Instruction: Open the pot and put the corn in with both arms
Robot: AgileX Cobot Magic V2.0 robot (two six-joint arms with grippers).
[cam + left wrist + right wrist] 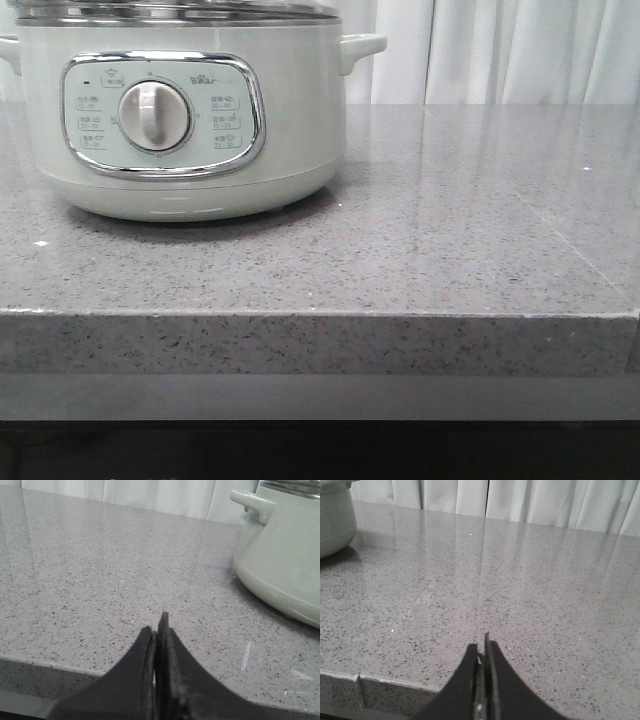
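The pot (180, 120), pale grey-green with a chrome-framed panel and central dial (154, 115), stands at the left of the grey speckled counter (450, 240) with its metal-rimmed lid (170, 12) on. It also shows in the left wrist view (280, 555) and at the edge of the right wrist view (335, 522). My left gripper (156, 625) is shut and empty over the counter's front edge, well apart from the pot. My right gripper (481, 646) is shut and empty above the counter's front edge. The corn is out of view. Neither gripper shows in the front view.
White curtains (500, 50) hang behind the counter. The counter's front edge (320, 315) runs across the front view. The pot's side handle (252, 502) sticks out toward the left gripper's side.
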